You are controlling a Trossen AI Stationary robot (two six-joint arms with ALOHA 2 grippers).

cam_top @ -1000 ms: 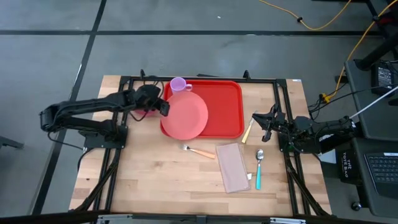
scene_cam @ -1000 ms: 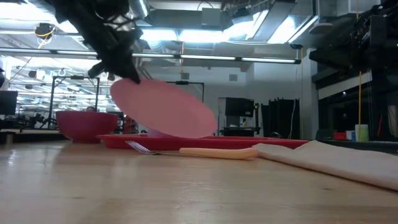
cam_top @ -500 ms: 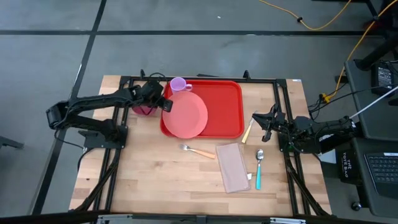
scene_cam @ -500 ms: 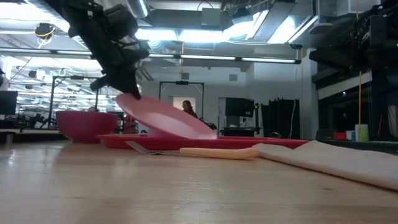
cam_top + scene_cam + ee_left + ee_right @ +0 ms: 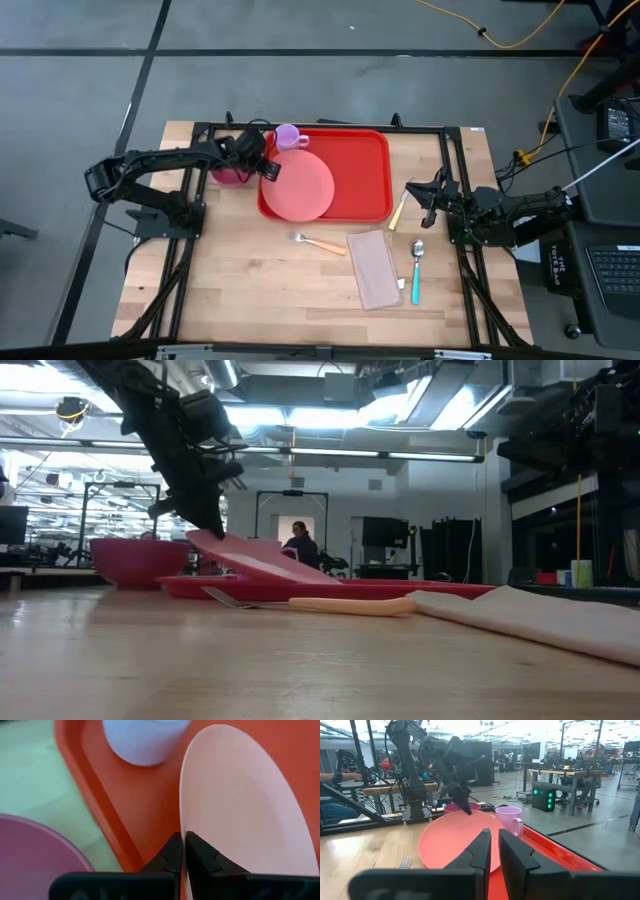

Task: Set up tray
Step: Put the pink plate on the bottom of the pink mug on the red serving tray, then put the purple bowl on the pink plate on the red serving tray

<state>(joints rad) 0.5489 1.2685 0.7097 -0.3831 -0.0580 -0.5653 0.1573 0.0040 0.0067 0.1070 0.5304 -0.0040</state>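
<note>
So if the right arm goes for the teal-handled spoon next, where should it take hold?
Probably mid-handle on the spoon, from straight above, fingers across the handle. It lies flat on the bare table, bowl toward the tray, with the napkin close on one side, so a sideways approach looks crowded. The right gripper waits nearby.

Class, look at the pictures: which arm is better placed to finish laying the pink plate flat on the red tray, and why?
Left. Its tool already grips the tilted plate by its rim over the tray. The right tool waits beside the tray, near the cutlery.
</note>
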